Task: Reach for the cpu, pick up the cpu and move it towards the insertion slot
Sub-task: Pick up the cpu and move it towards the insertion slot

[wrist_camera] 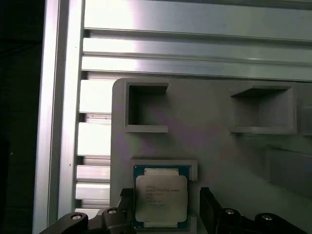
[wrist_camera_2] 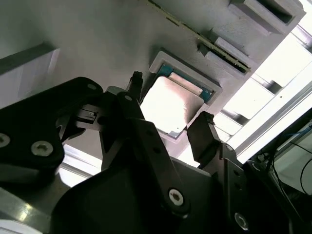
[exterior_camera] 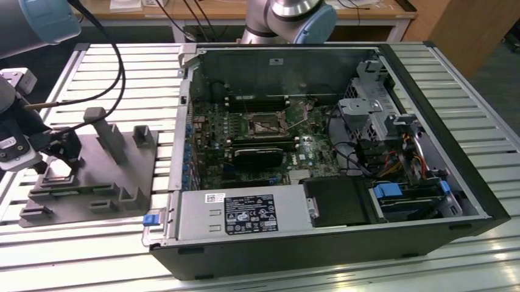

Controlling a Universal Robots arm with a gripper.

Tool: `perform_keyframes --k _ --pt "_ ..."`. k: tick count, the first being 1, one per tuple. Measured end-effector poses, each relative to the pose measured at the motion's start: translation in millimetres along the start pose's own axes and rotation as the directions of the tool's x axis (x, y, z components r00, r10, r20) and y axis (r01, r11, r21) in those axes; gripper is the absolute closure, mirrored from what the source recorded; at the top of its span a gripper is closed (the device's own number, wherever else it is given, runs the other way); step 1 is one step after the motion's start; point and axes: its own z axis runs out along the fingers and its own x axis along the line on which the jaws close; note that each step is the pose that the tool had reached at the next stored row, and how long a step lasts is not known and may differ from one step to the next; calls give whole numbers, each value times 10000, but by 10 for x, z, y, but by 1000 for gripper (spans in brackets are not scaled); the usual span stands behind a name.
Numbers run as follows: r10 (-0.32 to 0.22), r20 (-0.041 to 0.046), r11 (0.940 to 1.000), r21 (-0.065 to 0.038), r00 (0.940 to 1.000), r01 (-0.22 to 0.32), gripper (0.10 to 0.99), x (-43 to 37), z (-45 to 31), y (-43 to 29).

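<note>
Two black fingers [wrist_camera: 207, 210] of the gripper [wrist_camera: 166, 193] stand spread on either side of the cpu [wrist_camera: 161, 201] in the first wrist view, released, with nothing clamped between them. The chip lies flat, silvery top up, in a shallow square pocket [wrist_camera: 189, 165] of the grey fixture [exterior_camera: 97, 182], close to that fixture's edge. Beyond the fixture, on the exterior view's right, the insertion slot [exterior_camera: 264, 125] waits well apart inside the open computer case [exterior_camera: 325, 243].

We judge the grasp the weak point. The pocket's raised rim runs just beside the chip, so jaws closing a little off-centre may catch the rim instead. They may also press one side first and tip the chip against the pocket wall. The chip's edges look thin and smooth, so a shallow pinch may let it slip or swing once it leaves the fixture. Whether either fingertip touches the rim we cannot tell.

We also note a black cable [exterior_camera: 120, 73] hanging from the arm [exterior_camera: 33, 24] above the fixture's upright posts [exterior_camera: 101, 131], which could snag on a sideways move. The case wall [exterior_camera: 180, 140] stands between fixture and slot, and a low carry might strike it.
</note>
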Motion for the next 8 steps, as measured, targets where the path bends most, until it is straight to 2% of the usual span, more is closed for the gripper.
perform_keyframes --k 8 --pt "-2 -2 10000 18 10000 2 439 41 48 1"
